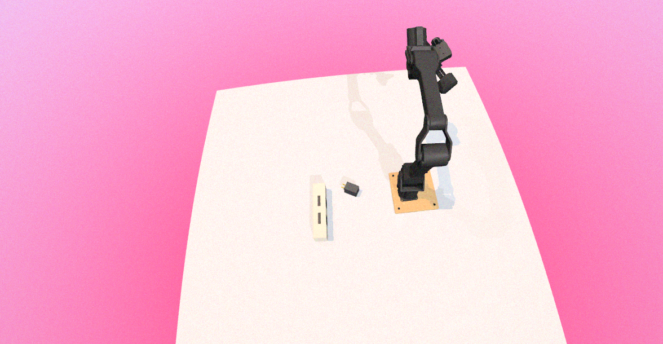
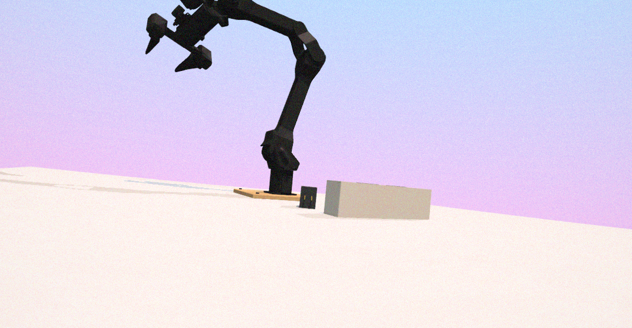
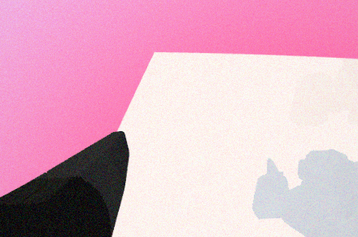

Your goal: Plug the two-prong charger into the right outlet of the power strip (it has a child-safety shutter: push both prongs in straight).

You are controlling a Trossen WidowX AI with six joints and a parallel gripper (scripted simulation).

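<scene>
The black two-prong charger point(image 1: 351, 189) point(image 2: 308, 197) lies on the table between the power strip and the arm's base. Its brass prongs point toward the strip's side. The cream power strip point(image 1: 319, 233) point(image 2: 380, 202) stands at the left of the charger in the top view. Two dark marks show on its top; its outlet side, facing the arm, is mostly hidden. My gripper point(image 2: 160, 62) is open and empty, high above the table and far from the charger. In the wrist view one dark finger shows at the lower left; neither charger nor strip is in that view.
The arm stands on a wooden base plate point(image 1: 400, 207) point(image 2: 254, 195), right of the charger in the top view. The white table point(image 1: 259, 286) point(image 2: 265, 272) point(image 3: 195, 103) ends at a far edge beneath the raised arm. The arm's shadows fall across the table.
</scene>
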